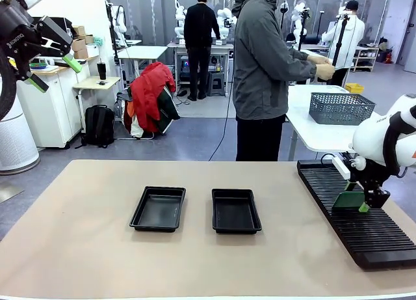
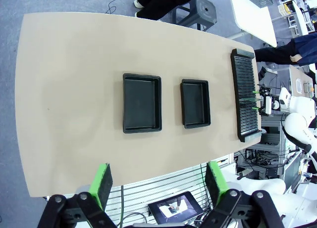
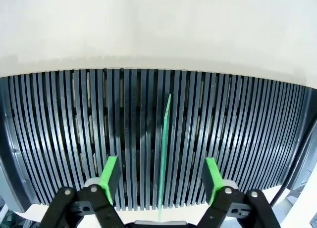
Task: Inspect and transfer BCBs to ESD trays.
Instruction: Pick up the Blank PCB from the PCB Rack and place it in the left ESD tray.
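Note:
Two empty black ESD trays (image 1: 158, 209) (image 1: 236, 211) lie side by side at the middle of the table, seen from above as the larger-looking tray (image 2: 142, 109) and the other tray (image 2: 195, 103). A thin green BCB (image 1: 349, 200) stands on edge in a slot of the black slotted rack (image 1: 367, 222). My right gripper (image 1: 365, 207) reaches down at it. In the right wrist view the BCB (image 3: 165, 149) is edge-on between the two green pads, apart from both, with the right gripper (image 3: 161, 176) open around it. My left gripper (image 1: 55, 74) is raised high at the left, open and empty (image 2: 158, 181).
The slotted rack (image 2: 246, 94) runs along the table's right edge. A person (image 1: 263, 72) stands beyond the far edge, hands at a white side table bearing a grey mesh basket (image 1: 341, 108). Bare tabletop (image 1: 78, 248) surrounds the trays.

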`<state>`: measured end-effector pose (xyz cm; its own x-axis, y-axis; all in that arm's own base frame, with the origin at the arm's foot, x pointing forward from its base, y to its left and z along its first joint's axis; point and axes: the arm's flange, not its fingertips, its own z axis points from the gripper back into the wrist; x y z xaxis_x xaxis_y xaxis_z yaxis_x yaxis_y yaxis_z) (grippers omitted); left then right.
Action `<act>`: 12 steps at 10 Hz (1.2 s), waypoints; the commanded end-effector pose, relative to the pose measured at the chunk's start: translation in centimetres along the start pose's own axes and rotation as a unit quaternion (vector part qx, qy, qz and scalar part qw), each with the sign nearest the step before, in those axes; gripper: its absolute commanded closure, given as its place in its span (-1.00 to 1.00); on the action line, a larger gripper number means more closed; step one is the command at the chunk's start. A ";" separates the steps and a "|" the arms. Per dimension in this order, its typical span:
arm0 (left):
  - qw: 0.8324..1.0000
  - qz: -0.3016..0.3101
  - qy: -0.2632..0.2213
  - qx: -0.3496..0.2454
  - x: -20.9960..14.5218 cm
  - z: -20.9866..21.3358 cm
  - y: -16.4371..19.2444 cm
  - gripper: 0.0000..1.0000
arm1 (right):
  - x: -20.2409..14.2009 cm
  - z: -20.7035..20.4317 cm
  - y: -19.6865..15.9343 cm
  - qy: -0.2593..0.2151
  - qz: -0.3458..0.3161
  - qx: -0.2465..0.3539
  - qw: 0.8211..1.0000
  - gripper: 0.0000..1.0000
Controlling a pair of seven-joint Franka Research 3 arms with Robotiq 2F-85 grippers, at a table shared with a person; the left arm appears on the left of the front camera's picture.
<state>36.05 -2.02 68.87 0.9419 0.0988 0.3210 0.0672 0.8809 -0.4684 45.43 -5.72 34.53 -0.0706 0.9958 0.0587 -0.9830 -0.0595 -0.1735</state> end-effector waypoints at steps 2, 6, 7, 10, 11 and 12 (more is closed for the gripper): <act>1.000 0.001 0.000 0.000 0.0 -0.1 0.1 -1.00 | 0.1 0.5 -0.1 0.010 -0.019 0.002 1.000 -0.54; 1.000 0.001 0.000 0.000 0.0 -0.1 0.1 -1.00 | 0.1 0.8 -0.4 0.017 -0.019 0.006 1.000 -0.19; 1.000 0.001 0.000 0.000 0.0 -0.1 0.1 -1.00 | 0.2 0.8 -0.4 0.019 -0.015 0.009 1.000 -0.07; 1.000 0.001 0.000 0.000 0.0 -0.1 0.1 -1.00 | 0.1 1.0 -0.3 0.026 -0.005 0.021 0.999 0.16; 1.000 0.001 0.000 0.000 0.0 -0.1 0.1 -1.00 | 0.0 1.1 -0.3 0.022 -0.003 0.020 1.000 0.28; 1.000 0.001 0.000 0.000 0.0 -0.1 0.1 -1.00 | -0.1 1.0 -0.3 0.022 -0.005 0.021 1.000 0.34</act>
<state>36.05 -2.02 68.87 0.9419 0.0988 0.3210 0.0672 0.8809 -0.4684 45.53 -5.66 35.08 -0.0609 0.9976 0.0315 -0.9878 -0.0558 -0.1453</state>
